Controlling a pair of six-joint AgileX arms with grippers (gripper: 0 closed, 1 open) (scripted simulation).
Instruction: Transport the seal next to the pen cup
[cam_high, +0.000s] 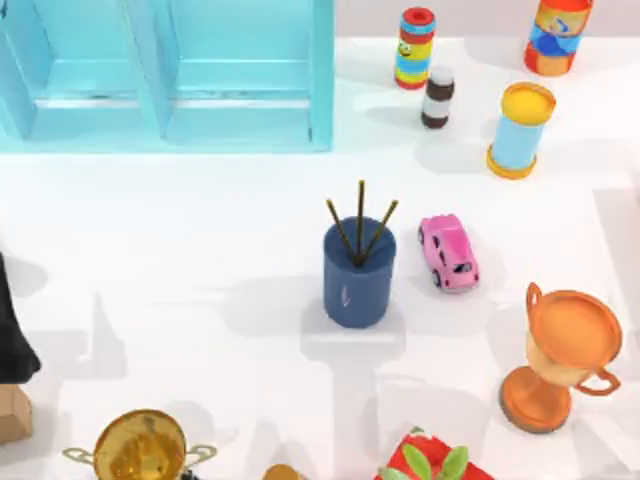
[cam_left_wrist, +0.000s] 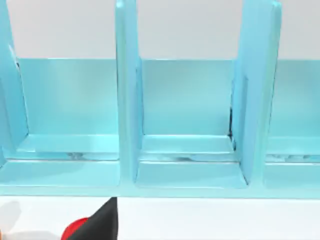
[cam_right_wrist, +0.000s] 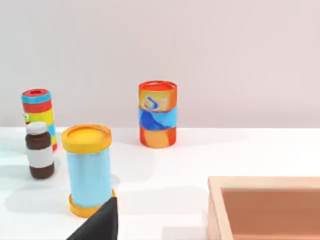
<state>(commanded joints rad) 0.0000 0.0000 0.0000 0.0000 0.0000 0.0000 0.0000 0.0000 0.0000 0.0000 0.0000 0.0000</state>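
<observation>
The pen cup (cam_high: 358, 272) is a dark navy cylinder with three thin brown sticks fanning out of its top; it stands near the middle of the table in the top view. A sliver of the seal's red knob (cam_left_wrist: 74, 231) peeks out beside a black part of my left gripper (cam_left_wrist: 100, 224) in the left wrist view; its base is hidden. My left arm (cam_high: 10, 335) is a dark shape at the table's far left edge, well left of the cup. A black part of my right gripper (cam_right_wrist: 100, 224) shows in the right wrist view.
A turquoise shelf (cam_high: 165, 70) fills the back left. A pink toy car (cam_high: 449, 252) sits just right of the cup, and an orange trophy (cam_high: 560, 355) stands further right. A light-blue cylinder with a yellow lid (cam_high: 520, 130), a brown bottle (cam_high: 437, 97) and striped cans (cam_high: 415, 47) stand at the back right. A gold trophy (cam_high: 140, 448) is at the front left.
</observation>
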